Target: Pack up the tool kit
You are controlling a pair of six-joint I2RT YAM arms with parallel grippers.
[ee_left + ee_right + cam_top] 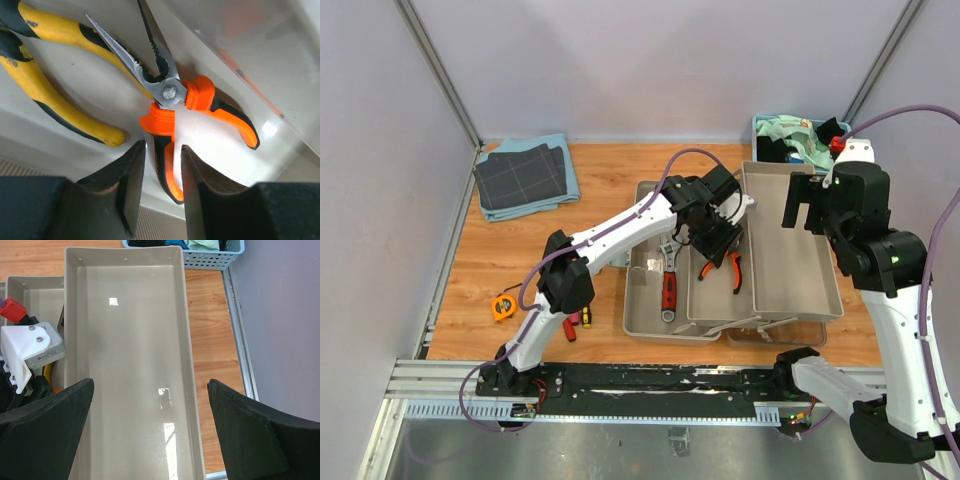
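Note:
The grey-beige toolbox point(645, 310) lies unfolded, its trays side by side. Orange-handled pliers point(172, 97) rest in the middle tray point(715, 300) beside yellow-handled pliers point(45, 95). My left gripper point(163, 150) hovers just above the orange pliers, open a little, with one handle showing in the gap and touching neither finger. A red-handled wrench point(669, 290) lies in the left tray. Over the bare right tray point(130, 365) my right gripper point(150, 385) hangs wide open and holds nothing. An orange tape measure point(503, 306) and small screwdrivers point(578, 322) lie on the table by the left arm.
A blue slatted basket point(765, 130) of cloths stands behind the right tray, next to the right arm. Folded dark grid-pattern cloths point(523, 177) lie at the back left. Grey walls close in the table on three sides.

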